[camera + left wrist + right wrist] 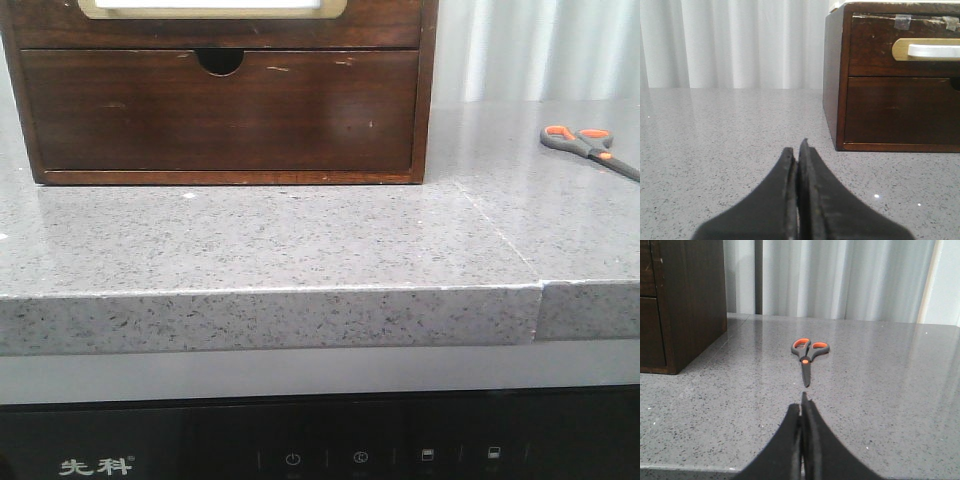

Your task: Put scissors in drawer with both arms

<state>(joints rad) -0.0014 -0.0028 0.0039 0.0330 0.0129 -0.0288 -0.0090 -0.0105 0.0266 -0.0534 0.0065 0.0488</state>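
The scissors, grey with orange-lined loops, lie flat on the grey counter at the right, apart from the cabinet. In the right wrist view the scissors lie just beyond my right gripper, blades pointing at it; that gripper is shut and empty. The drawer with the white panel in a cream-gold frame is the upper one of the wooden cabinet and is closed; it also shows in the left wrist view. My left gripper is shut and empty, low over the counter, left of the cabinet. Neither gripper shows in the front view.
The wooden cabinet stands at the back left of the stone counter. Its lower plain drawer with a half-round notch is closed. A seam runs across the counter at the right. White curtains hang behind.
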